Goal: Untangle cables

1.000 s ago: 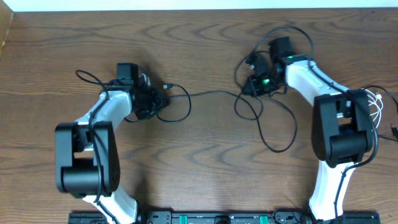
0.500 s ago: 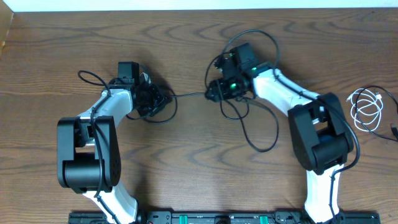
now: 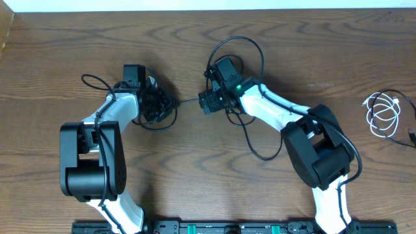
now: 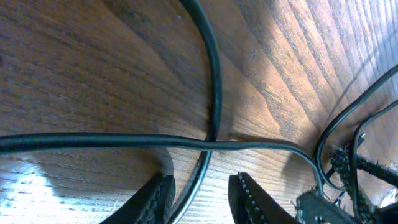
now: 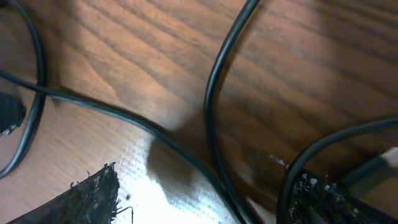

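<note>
Care is needed that a single strand of the black cable (image 5: 208,112) on the table (image 3: 195,182) is pinched by the wide-open right gripper (image 5: 204,177) poised over it, the left gripper (image 4: 202,180) standing part-open astride it.

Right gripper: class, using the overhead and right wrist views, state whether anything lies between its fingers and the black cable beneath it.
Nothing visible does. The right gripper is open, and the black cable runs across the bare table between its fingers, with no other object over it.
</note>
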